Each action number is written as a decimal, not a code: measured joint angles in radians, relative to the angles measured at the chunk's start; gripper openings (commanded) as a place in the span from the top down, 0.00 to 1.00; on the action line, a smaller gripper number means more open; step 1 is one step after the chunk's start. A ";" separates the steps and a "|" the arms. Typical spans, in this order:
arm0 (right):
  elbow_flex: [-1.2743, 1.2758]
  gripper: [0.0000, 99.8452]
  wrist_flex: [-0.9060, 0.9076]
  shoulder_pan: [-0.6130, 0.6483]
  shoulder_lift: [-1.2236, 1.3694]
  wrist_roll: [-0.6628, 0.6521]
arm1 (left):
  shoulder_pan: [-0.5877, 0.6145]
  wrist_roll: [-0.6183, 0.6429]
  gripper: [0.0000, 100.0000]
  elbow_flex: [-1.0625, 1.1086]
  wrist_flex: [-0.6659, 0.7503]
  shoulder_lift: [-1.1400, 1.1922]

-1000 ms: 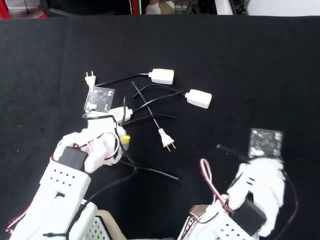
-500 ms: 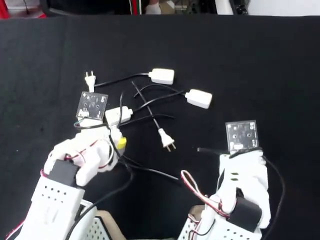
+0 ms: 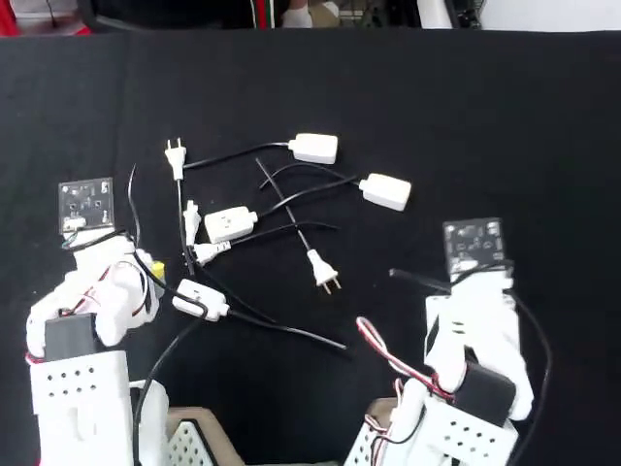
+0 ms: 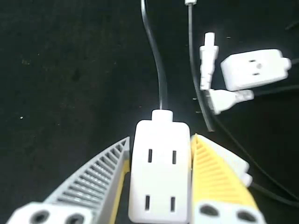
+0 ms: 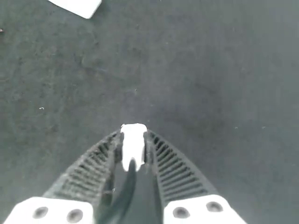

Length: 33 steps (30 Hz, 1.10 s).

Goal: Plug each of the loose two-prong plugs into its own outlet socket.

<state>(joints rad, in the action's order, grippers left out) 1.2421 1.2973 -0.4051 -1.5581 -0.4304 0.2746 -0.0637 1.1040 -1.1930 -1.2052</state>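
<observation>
Socket clamped in the left gripper at the left side of the black bench, second socket and loose plug lying just beyond, right gripper closed on a white corded plug.

left arm + right arm: white plastic, black motor blocks | wires: red+white loops | left tool: one grey ribbed finger, one yellow | right tool: both grey ribbed
</observation>
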 measured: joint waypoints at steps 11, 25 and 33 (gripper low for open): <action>-0.279 0.99 0.000 0.000 0.290 0.186 | 0.028 -0.009 0.88 0.104 0.236 0.002; -0.305 0.99 0.000 -0.152 0.373 0.178 | -0.684 -0.150 0.89 -0.005 0.361 0.173; -0.305 0.99 0.000 -0.218 0.373 0.172 | -0.888 -0.120 0.89 -0.353 0.414 0.750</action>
<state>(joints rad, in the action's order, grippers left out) 0.9367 1.2973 -0.6229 -1.1853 -0.2585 -0.6137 -0.1834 0.7511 -0.7787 -0.4549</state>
